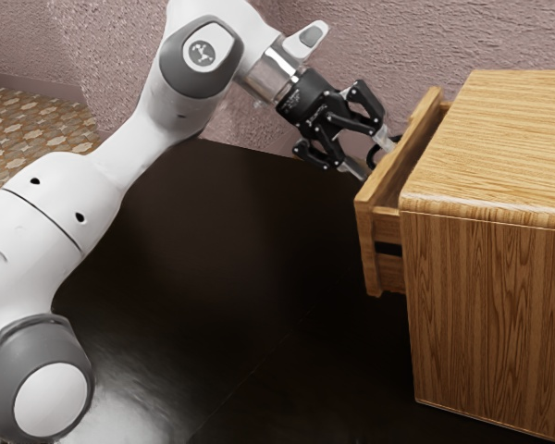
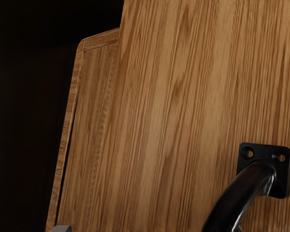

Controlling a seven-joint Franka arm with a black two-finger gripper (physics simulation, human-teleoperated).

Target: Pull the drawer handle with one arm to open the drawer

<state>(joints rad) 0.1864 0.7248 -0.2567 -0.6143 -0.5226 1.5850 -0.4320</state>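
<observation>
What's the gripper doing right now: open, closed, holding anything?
Gripper: open at the drawer handle, with the drawer partly pulled out of the cabinet.

The black gripper pressed up to the front of the wooden drawer, its fingers spread apart at the dark drawer handle, which was mostly hidden between them. The drawer stood partly pulled out of the wooden cabinet just beyond the gripper, with a dark gap showing behind its front panel. Below the gripper lay the dark desk, and the white arm stretched back behind it.
</observation>
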